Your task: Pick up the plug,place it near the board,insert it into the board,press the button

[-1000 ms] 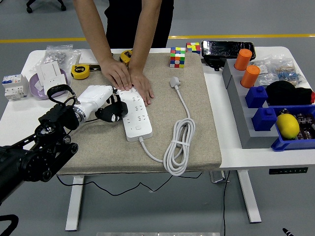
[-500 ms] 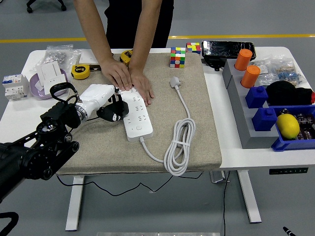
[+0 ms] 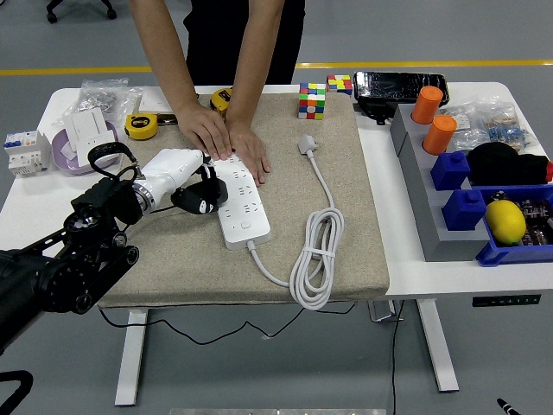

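Whether the plug to insert is already picked up I cannot tell; the strip's own plug lies on the beige mat (image 3: pixel 346 242) at about 1 o'clock from the power strip (image 3: pixel 240 204), prongs end toward the far edge, well apart from the left hand (image 3: pixel 197 195). How far the steps before the button press have got I cannot tell; the button press appears left to do. A black cable trails left from the left hand; the strip's own plug is white, small, flat-lying, its white cable (image 3: pixel 315 259) running toward 6 o'clock into a loose coil, then back to the strip's near end. Left hand sits at the strip's 9 o'clock side, black fingers curled against its edge; whether they grip anything I cannot tell. Person's hands (image 3: pixel 229 143) press flat on the strip's far end. Right arm out of view. Bench (image 3: pixel 406 268) otherwise cluttered at both sides.
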Available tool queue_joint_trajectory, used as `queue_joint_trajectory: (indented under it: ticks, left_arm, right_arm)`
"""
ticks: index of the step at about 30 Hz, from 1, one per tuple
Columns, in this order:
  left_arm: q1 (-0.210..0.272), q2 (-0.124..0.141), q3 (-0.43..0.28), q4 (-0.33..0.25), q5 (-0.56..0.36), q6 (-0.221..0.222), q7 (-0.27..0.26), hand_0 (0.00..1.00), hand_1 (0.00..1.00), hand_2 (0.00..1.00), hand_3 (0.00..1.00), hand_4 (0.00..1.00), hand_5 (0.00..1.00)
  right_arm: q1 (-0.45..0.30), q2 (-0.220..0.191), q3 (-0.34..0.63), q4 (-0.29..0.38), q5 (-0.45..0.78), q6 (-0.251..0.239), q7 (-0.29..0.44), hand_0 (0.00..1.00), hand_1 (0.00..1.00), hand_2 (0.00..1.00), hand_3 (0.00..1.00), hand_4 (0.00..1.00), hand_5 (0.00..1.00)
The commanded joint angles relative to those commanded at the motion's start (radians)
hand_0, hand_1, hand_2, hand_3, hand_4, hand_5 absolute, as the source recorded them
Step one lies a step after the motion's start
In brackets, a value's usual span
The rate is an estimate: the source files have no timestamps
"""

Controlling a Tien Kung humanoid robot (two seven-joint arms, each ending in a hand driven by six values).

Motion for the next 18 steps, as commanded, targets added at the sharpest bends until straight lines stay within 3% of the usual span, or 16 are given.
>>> queue_joint_trajectory:
  ticks: [4, 5, 18]
  left_arm:
    - [0.001, 0.0, 0.0, 0.0, -0.01, -0.006, -0.001, 0.729, 0.761, 0.725, 0.647, 0.951, 0.355]
    - [0.002, 0.0, 0.0, 0.0, -0.011, -0.006, -0.001, 0.76, 0.796, 0.752, 0.769, 0.998, 0.429]
    - [0.006, 0.0, -0.002, 0.0, -0.023, -0.007, -0.003, 0.773, 0.807, 0.765, 0.794, 0.998, 0.473]
  right_arm:
    - [0.0, 0.0, 0.0, 0.0, 0.0, 0.0, 0.0, 0.848, 0.756, 0.742, 0.775, 0.998, 0.928]
    - [0.0, 0.0, 0.0, 0.0, 0.0, 0.0, 0.001, 0.848, 0.756, 0.743, 0.774, 0.998, 0.929]
    - [-0.003, 0.0, 0.001, 0.0, -0.006, 0.002, -0.001, 0.848, 0.755, 0.743, 0.773, 0.998, 0.927]
